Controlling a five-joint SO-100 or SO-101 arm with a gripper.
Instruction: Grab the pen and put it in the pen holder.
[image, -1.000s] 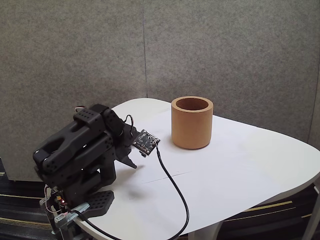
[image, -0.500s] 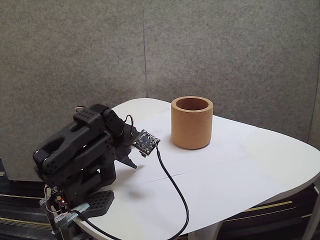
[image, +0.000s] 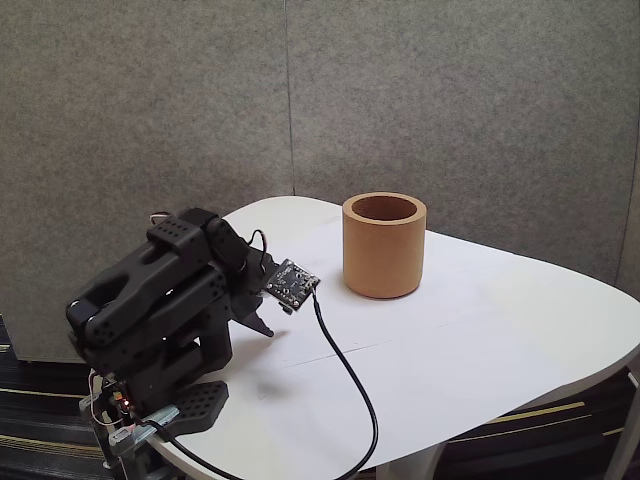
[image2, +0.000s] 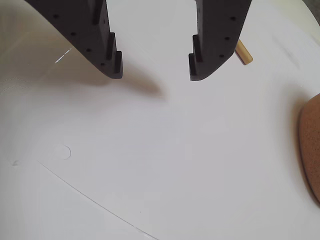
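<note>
Now | thin light-brown wooden pen (image2: 243, 52) peeks past right finger, likely light, stiff, rolls: pinch mid-shaft | fingers (image2: 112, 62) partly open, empty | orange-tan cylindrical pen holder (image: 384, 245) apart on white surface (image: 480, 340)

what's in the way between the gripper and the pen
Nothing visible. In the wrist view the open gripper hangs over bare table, and the pen's end peeks out right behind one finger.

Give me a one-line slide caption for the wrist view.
Open hand above the white table, the pen's tip peeking past one finger, pen holder at the right edge.
</note>
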